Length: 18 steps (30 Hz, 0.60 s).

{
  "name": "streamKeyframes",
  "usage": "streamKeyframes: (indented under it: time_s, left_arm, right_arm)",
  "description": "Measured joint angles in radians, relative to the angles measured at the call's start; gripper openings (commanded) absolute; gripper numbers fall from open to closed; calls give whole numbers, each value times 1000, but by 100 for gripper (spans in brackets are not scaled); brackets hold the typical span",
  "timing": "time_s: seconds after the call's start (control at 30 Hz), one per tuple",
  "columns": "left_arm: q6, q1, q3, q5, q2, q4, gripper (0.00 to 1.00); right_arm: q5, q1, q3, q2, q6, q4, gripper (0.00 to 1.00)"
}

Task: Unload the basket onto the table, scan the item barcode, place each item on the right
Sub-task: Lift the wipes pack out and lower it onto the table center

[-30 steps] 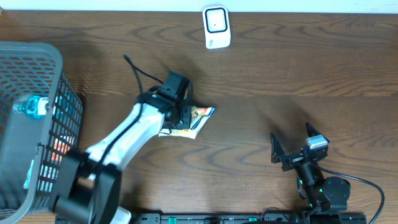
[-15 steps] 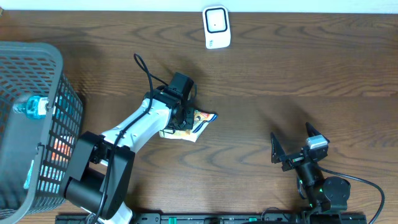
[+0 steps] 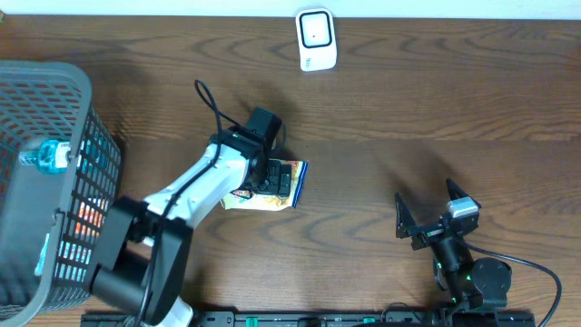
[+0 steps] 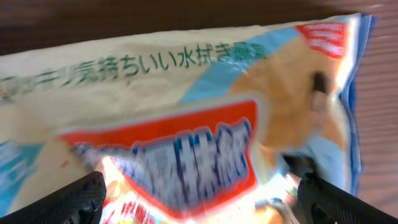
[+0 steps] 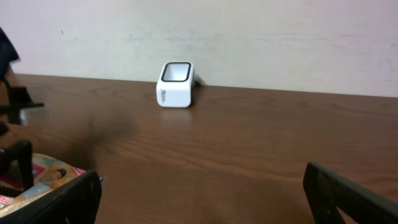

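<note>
Left arm (image 3: 195,186) stretches out short of the scanner (image 3: 317,39), left hand (image 3: 270,173) pointing down, fingers spread wide; right hand (image 3: 428,211), farther back and rightward, is raised, likewise spread.

Overhead looks straight down on the tabletop (image 3: 408,118). The left wrist camera hangs close above the packet (image 4: 186,112). The right wrist camera faces low toward the far-edge scanner (image 5: 176,84), shared with overhead.

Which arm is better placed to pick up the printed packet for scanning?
Left. The left gripper hovers directly over the packet, jaws open and straddling it in its wrist view. The right gripper sits open at the front right, well apart from the packet.
</note>
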Motion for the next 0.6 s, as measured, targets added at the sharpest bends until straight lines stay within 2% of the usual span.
streamKeyframes:
  time_s: [0.3,0.6]
  left_arm:
    - [0,0,1,-29,-374,-7,100]
    - [0,5,50,-220,-737,2,100]
  right_arm:
    - [0,0,0,0,0,0,99]
    - [0,0,0,0,0,0,99]
